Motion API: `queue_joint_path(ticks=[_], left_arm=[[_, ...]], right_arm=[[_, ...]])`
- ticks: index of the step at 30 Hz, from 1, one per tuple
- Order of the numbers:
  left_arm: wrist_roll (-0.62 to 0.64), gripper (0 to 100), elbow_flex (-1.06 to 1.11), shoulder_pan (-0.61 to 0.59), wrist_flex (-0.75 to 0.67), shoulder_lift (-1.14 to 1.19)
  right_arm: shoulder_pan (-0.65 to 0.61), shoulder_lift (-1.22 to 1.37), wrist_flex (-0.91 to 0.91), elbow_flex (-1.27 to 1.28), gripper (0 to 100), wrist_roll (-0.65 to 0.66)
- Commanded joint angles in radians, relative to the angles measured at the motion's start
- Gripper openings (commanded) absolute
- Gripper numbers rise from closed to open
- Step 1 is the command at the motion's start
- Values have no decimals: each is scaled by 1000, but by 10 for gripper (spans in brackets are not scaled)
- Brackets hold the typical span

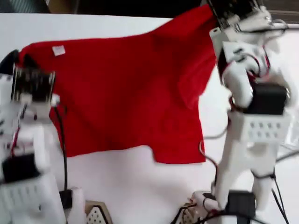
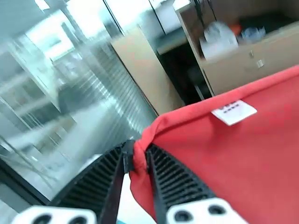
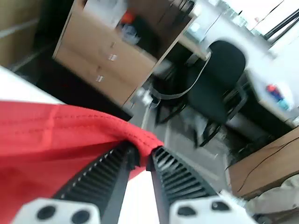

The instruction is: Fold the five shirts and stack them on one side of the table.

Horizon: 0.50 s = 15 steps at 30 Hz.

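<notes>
White counter (image 1: 140, 191) under a spread red shirt (image 1: 121, 93); left fingers (image 2: 173, 179) and right fingers (image 3: 177, 179) each clamp 1 far corner.

Wooden drawer cabinet (image 3: 93, 63), black office chair (image 3: 217, 88), glass partition (image 2: 70, 93)

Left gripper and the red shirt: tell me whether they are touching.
Touching. The left wrist view shows the left gripper closed on a bunched corner of the red shirt, with the cloth pinched between its jaws.
</notes>
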Motion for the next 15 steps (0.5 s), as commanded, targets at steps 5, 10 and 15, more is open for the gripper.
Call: queue_joint_path(ticks=[5, 10, 15], left_arm=[[8, 24, -73, 12, -46, 350], [2, 24, -65, 8, -46, 463], [2, 24, -73, 8, -11, 509]], right_arm=[[4, 162, 31, 2, 20, -8], [4, 229, 62, 2, 20, 0], [5, 278, 64, 0, 20, -5]])
